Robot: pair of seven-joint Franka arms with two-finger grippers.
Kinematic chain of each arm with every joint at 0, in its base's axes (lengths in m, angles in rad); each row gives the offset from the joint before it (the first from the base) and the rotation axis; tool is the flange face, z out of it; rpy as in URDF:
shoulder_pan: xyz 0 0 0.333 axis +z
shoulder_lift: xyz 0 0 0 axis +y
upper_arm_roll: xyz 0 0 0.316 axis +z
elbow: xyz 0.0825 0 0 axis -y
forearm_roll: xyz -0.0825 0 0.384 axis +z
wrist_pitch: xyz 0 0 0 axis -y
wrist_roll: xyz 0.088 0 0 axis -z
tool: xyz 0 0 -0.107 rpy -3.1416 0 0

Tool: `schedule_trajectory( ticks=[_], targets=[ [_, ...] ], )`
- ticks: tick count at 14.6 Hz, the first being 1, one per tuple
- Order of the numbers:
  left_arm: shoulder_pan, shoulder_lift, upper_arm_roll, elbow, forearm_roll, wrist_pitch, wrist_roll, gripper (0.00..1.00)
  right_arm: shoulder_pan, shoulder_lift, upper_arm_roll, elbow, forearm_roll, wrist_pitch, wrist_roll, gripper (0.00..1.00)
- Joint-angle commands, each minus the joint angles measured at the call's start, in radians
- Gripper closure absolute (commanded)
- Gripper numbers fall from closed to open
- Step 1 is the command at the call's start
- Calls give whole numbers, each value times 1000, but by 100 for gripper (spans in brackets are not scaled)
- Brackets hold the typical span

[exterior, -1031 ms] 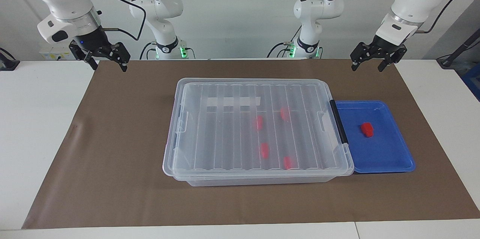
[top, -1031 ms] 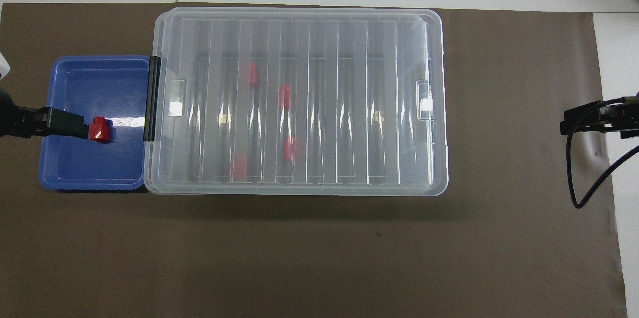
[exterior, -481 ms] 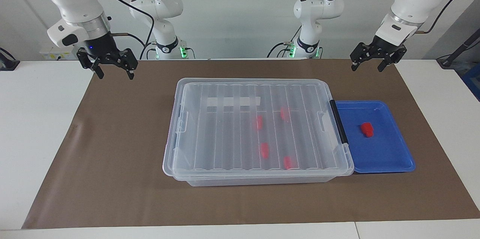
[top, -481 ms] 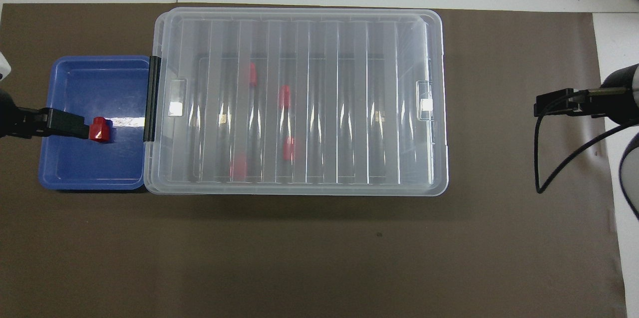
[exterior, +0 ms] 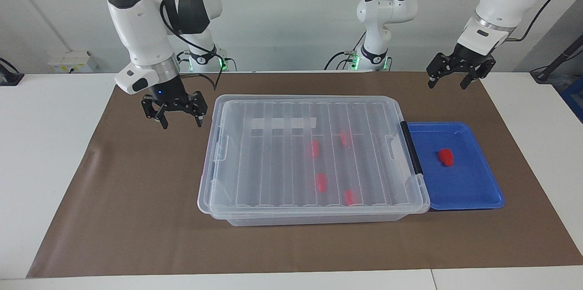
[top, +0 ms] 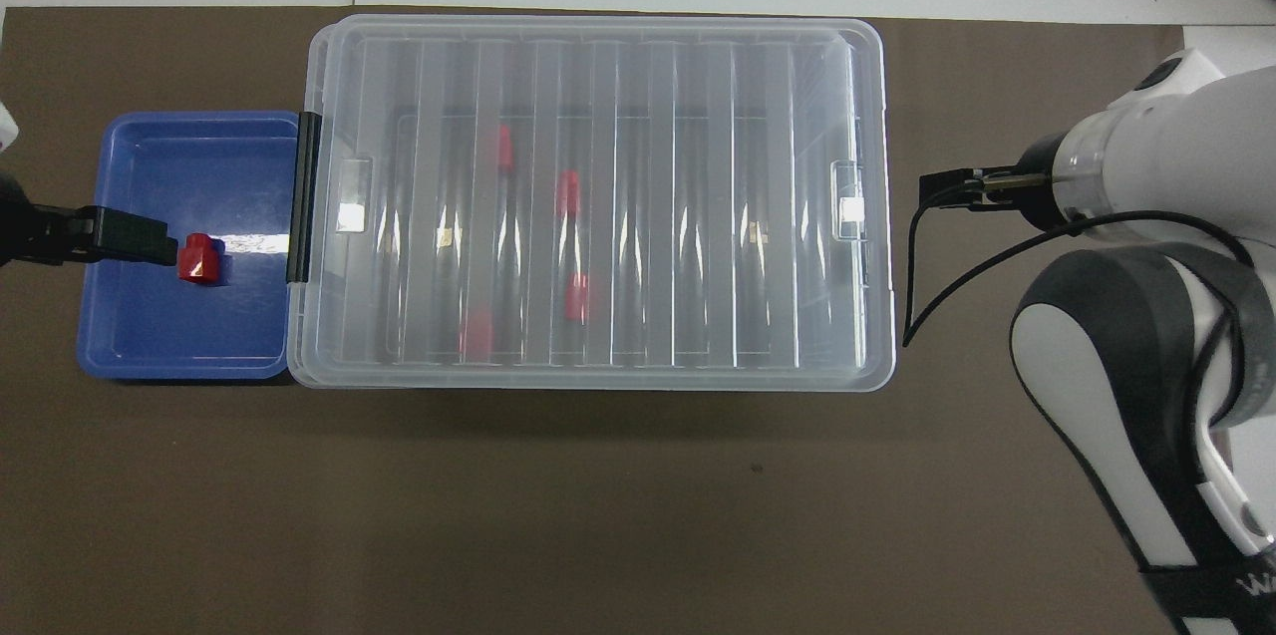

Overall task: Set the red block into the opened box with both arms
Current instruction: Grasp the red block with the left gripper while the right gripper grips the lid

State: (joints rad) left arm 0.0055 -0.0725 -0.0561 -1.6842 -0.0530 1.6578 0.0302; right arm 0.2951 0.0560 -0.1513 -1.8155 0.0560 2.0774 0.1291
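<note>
The box (exterior: 314,158) was clear, glossy plastic; its ribbed lid (top: 598,196) showed bright streaks of reflected light. The end handle (exterior: 411,146) was black and matt. The blue tray (exterior: 473,190) was smooth plastic with a glossy floor — a white glare patch lay across it. The red block (exterior: 446,156) was bright, smooth plastic. The mat (exterior: 136,199) was brown and matt, paper-like, with a slight crease near one edge. The counter (exterior: 45,144) was white, smooth and dull. The arm shells (exterior: 141,30) were glossy white plastic — joints dark grey, fingers (exterior: 199,119) matt black.
</note>
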Motion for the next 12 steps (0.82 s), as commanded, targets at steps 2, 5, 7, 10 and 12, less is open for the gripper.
schedule_trajectory(
  ticks=[2, 5, 7, 10, 12],
  targets=[
    [-2, -20, 9, -69, 16, 97, -4, 0, 12, 79, 1, 2, 45, 76, 9, 0],
    [7, -4, 9, -104, 16, 180, -4, 0, 27, 113, 1, 2, 47, 107, 10, 0],
    [28, 8, 9, -141, 16, 247, -1, 0, 26, 123, 1, 2, 45, 112, 4, 0],
    [59, 26, 9, -170, 16, 318, 4, 0, 18, 127, -1, 2, 28, 110, 1, 0],
    [73, 43, 9, -170, 18, 335, 4, 0, 9, 127, -1, 2, 25, 109, 1, 0]
  ],
)
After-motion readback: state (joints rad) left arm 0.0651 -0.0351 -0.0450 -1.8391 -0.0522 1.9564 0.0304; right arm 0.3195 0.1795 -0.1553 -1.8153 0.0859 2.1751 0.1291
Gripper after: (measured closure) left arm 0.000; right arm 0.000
